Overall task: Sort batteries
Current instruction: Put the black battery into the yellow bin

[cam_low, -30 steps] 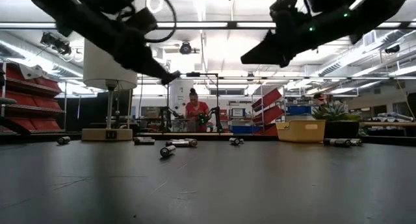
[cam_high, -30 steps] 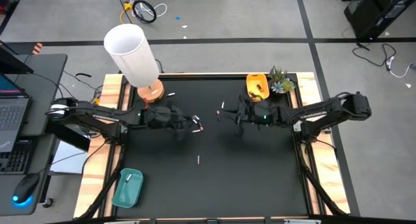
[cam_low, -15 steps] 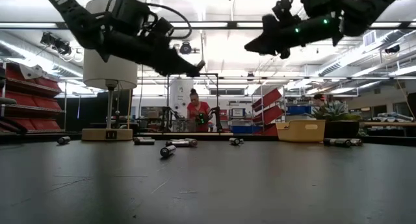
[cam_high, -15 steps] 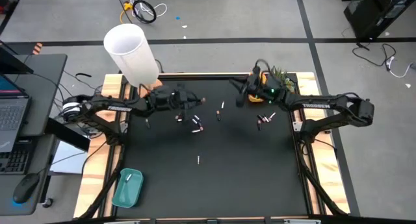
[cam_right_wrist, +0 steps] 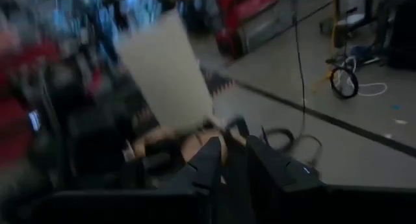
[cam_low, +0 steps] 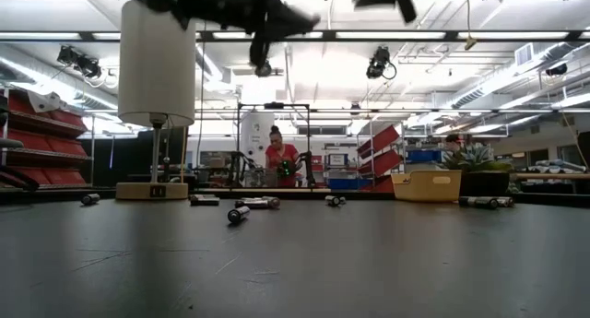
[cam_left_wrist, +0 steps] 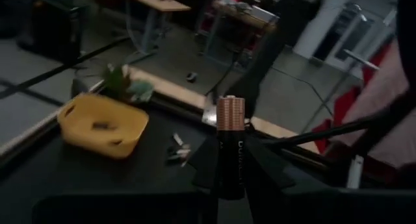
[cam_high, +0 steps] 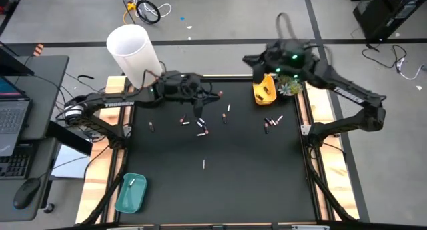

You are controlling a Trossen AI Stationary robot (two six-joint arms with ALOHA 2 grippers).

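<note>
Batteries (cam_high: 203, 127) lie scattered on the black table beside the yellow tray (cam_high: 263, 90). Left gripper (cam_high: 208, 100), raised above them, pinches one battery (cam_left_wrist: 229, 146) upright between its fingers, well short of the tray. Right gripper (cam_high: 248, 59) hovers over the tray; its fingers are open and empty.

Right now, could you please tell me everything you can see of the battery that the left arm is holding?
The battery is a small dark cylinder with a copper-coloured top band and faint pale lettering down its side. In the left wrist view it stands upright, clamped between the two dark fingers of the left pincer, which cover its lower part. It is held up in the air, above the black table, with the yellow tray farther off.
</note>
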